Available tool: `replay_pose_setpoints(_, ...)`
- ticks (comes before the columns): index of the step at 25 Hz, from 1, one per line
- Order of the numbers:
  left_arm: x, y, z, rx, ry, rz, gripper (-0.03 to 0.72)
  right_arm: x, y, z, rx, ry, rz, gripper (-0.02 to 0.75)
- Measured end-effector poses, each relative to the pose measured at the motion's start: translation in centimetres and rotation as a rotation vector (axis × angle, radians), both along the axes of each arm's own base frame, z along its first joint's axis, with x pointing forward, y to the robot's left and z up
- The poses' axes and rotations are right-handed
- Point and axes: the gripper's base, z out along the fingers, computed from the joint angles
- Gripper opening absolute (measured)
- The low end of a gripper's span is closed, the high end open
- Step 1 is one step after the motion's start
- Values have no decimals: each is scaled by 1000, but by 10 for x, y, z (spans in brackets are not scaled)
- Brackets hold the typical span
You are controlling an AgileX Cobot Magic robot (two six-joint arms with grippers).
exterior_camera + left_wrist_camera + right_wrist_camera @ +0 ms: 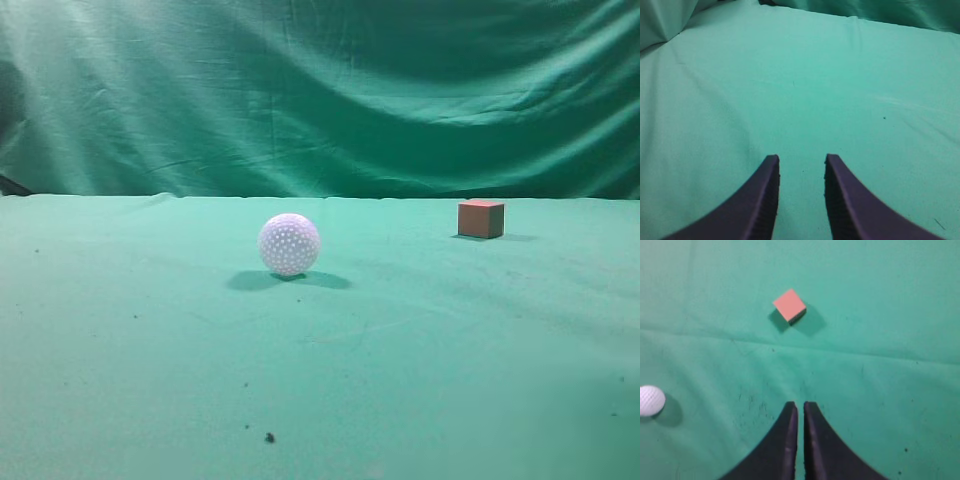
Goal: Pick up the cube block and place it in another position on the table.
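Note:
The cube block [481, 218] is small and reddish-brown with a pinkish top. It sits on the green table [150, 350] at the far right. In the right wrist view the cube block [789, 305] lies ahead of my right gripper [800, 406], well apart from it. The right gripper's fingers are nearly together with nothing between them. My left gripper [801, 159] is open and empty over bare green cloth [800, 90]. Neither gripper shows in the exterior view.
A white dimpled ball [289, 244] rests near the table's middle; it also shows at the left edge of the right wrist view [651, 400]. A wrinkled green backdrop [320, 90] hangs behind the table. Dark specks [269, 437] dot the cloth near the front.

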Motion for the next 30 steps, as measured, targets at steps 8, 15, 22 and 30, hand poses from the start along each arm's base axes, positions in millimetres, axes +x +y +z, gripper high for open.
replay_pose_setpoints(8, 0, 0, 0, 0, 0, 0, 262, -86, -23, -20, 79, -108, -11, 0)
replay_pose_setpoints(15, 0, 0, 0, 0, 0, 0, 262, -143, -37, -21, 111, -130, -7, 0)
replay_pose_setpoints(22, 0, 0, 0, 0, 0, 0, 262, -165, -47, -16, 15, -149, 98, 0)
replay_pose_setpoints(30, 0, 0, 0, 0, 0, 0, 262, -159, -63, -33, -26, -476, 52, 0)
